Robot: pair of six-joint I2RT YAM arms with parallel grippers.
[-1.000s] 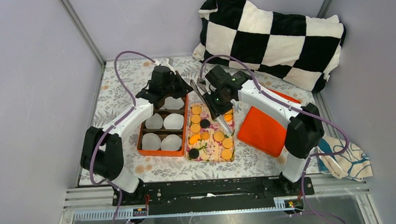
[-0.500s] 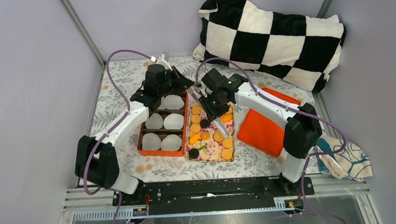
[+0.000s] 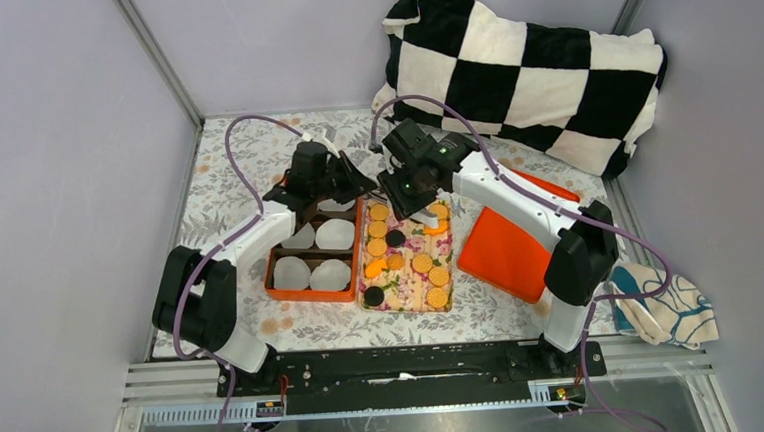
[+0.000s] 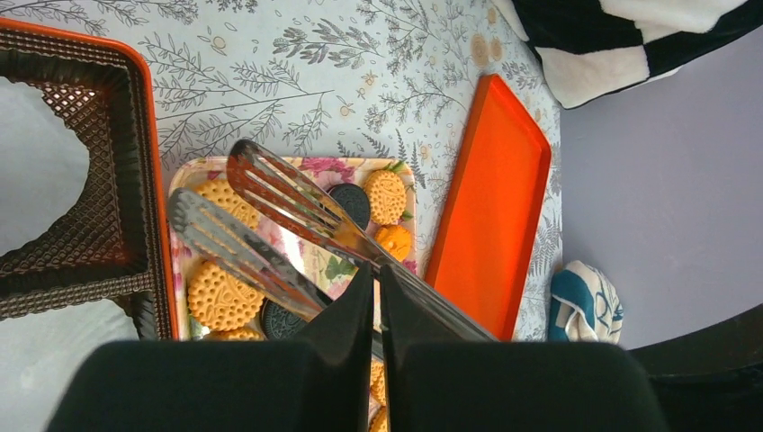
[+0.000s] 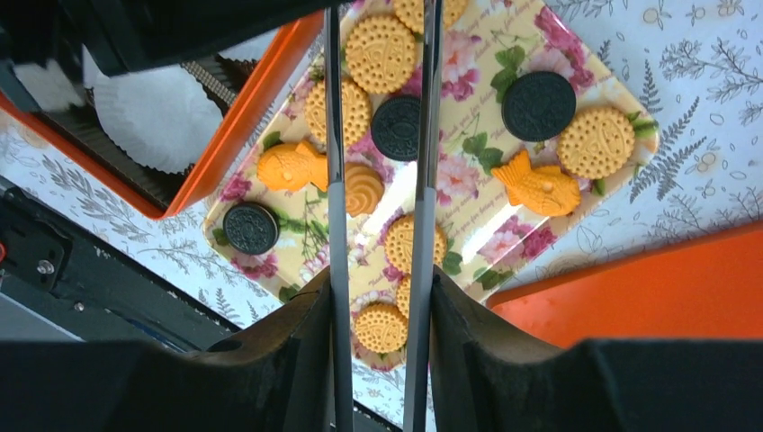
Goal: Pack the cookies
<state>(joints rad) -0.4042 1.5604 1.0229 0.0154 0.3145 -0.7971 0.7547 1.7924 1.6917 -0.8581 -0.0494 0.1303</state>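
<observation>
The left hand (image 4: pixel 376 274) is shut and empty beside a pair of slotted tongs (image 4: pixel 270 184). Its two black fingers are almost together, with nothing between them. The two blades fan apart just ahead of the fingers. Beneath them sits the floral tray (image 4: pixel 301 256), and the cookies (image 4: pixel 385 195) lie on it: golden rounds, black rounds and a small orange one. Whether the blades touch any cookie cannot be told. Beside the blades is the orange box (image 4: pixel 148 135) with its brown lattice divider (image 4: pixel 99 180). On the other side of the tray an orange lid (image 4: pixel 495 207) lies flat on the table (image 4: pixel 270 54). Beyond the lid is a checkered pillow (image 4: pixel 612 45), and a towel (image 4: pixel 585 301) is off to the side.

The right hand (image 5: pixel 382 288) grips the thin steel tongs (image 5: pixel 335 162). Its fingers press on the two arms from outside, and the arms run side by side with a gap between them. Under that gap, closest to the fingers, lie two golden rounds. Farther out a black cookie (image 5: pixel 396 128) sits between the arms, then another golden round (image 5: pixel 382 49). Two fish-shaped orange cookies (image 5: pixel 540 189) lie on the tray, one outside each arm. Past the tray's edge a white paper cup (image 5: pixel 157 117) rests in the orange box.
</observation>
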